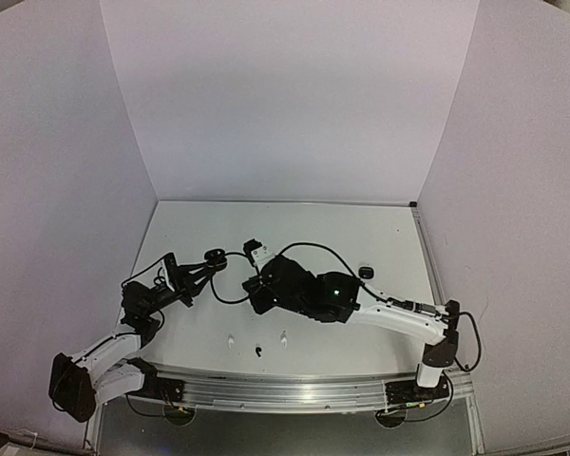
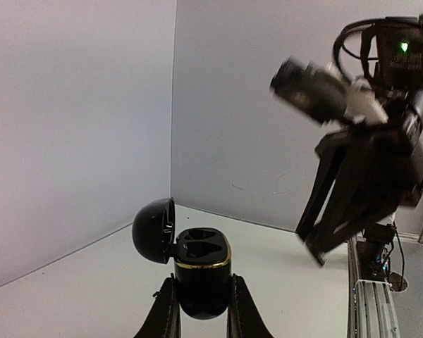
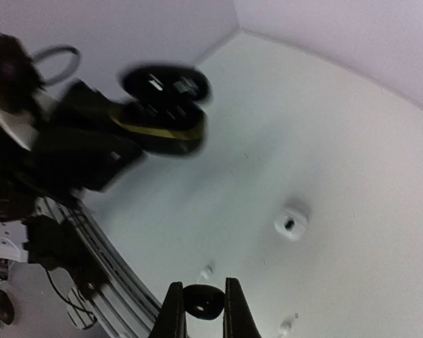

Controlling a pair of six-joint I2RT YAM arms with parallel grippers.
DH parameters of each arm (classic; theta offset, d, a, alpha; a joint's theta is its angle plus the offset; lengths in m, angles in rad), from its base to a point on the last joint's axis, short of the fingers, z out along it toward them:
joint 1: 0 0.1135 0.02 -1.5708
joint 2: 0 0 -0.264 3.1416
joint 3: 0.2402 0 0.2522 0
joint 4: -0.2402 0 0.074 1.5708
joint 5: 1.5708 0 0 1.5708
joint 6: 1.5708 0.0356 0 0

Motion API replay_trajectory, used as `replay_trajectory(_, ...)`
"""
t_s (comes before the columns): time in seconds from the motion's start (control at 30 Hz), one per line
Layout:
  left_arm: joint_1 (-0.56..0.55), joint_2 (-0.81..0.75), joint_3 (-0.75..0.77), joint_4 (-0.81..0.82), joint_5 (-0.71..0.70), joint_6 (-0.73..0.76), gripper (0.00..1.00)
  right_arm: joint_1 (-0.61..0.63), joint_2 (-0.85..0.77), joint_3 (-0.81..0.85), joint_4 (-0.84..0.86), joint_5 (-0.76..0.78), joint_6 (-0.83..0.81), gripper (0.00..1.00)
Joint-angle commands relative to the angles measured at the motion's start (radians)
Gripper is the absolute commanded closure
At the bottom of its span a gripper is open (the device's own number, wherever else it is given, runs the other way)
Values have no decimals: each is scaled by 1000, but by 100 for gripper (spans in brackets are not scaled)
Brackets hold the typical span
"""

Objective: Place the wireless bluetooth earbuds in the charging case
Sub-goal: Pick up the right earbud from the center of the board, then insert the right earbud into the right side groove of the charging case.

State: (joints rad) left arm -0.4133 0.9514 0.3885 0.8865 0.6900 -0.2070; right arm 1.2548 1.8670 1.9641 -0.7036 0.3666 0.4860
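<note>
Where marked inside the lid (image 3: pixel 166 83), treat lettering as too blurred to read. Note left gripper (image 2: pixel 202 283) clamped on black, gold-banded charging case (image 2: pixel 203 255): upright, sockets up, lid swung left. Note right gripper (image 3: pixel 203 284) pinched on one black earbud (image 3: pixel 203 301), long axis across the fingers, near the case. Find loose black earbud (image 1: pixel 257 351) between white earbuds (image 1: pixel 231 339) at near table (image 1: pixel 380 237) edge.

Right arm (image 2: pixel 366 162), upper right of the left wrist view, is smeared; black case (image 3: pixel 162 127), upper left of the right wrist view, blurs too.
</note>
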Motion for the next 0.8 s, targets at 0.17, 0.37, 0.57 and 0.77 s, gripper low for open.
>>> replay_trajectory(0.17, 8, 136, 21, 347, 44, 78, 100, 25, -65, -142, 731, -16, -488, 100)
replay_trajectory(0.37, 16, 181, 13, 426, 45, 142, 100, 25, 0, -118, 834, -30, -652, 100)
replay_trajectory(0.57, 16, 181, 13, 434, 53, 109, 100, 6, -5, -165, 875, -27, -658, 100)
replay_trajectory(0.77, 16, 181, 14, 431, 53, 65, 100, -12, 7, -180, 887, -12, -645, 100)
